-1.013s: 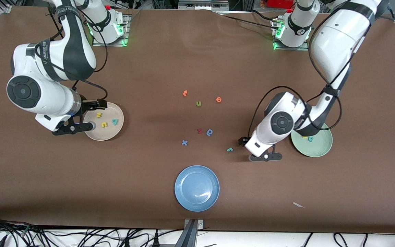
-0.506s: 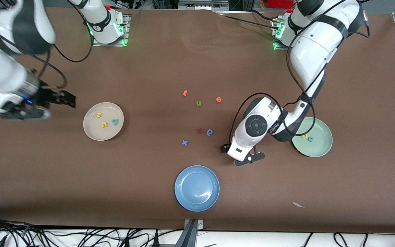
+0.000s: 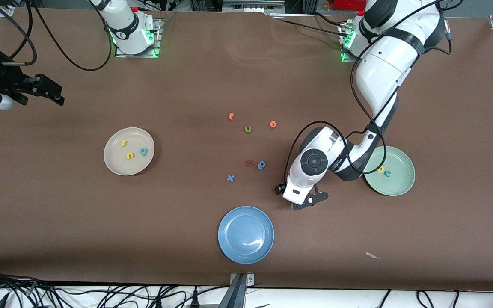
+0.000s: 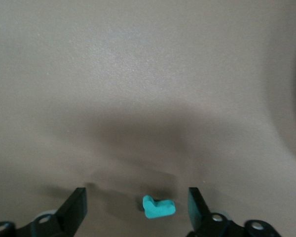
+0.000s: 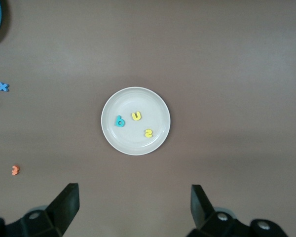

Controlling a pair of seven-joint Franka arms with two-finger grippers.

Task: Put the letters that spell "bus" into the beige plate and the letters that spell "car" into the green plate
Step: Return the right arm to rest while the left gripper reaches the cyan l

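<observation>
The beige plate holds a yellow "s", a yellow "u" and a teal "b". In the right wrist view the beige plate lies well below my open, empty right gripper, which waits high over the table edge at the right arm's end. The green plate holds a yellow "a" and a teal "c". My left gripper is low over the table beside the green plate. The teal "r" lies between its open fingers, touching neither.
A blue plate sits nearest the front camera. Loose letters lie mid-table: two orange ones, an olive "u", a red one, a blue one and a blue "x". A paper scrap lies near the front edge.
My right gripper has left the beige plate and risen toward the right arm's end of the table. My left gripper has shifted from beside the green plate to over the teal "r".
</observation>
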